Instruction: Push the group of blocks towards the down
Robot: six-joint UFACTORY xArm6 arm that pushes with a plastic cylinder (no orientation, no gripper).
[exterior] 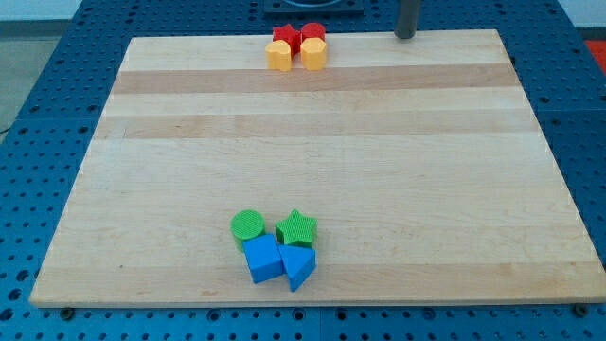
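Observation:
Two groups of blocks lie on the wooden board (312, 142). At the view's top edge sit two red blocks (283, 36) (313, 33) with two yellow blocks (278, 56) (313, 54) just below them, all touching. Near the view's bottom sit a green cylinder (248, 225), a green star (296, 228), a blue cube (262, 258) and a blue triangular block (298, 266), packed together. My tip (406, 36) rests at the board's top edge, to the right of the red and yellow group and apart from it.
The board lies on a blue perforated table (47, 114) that shows on all sides. A dark object (312, 5) sits beyond the board's top edge.

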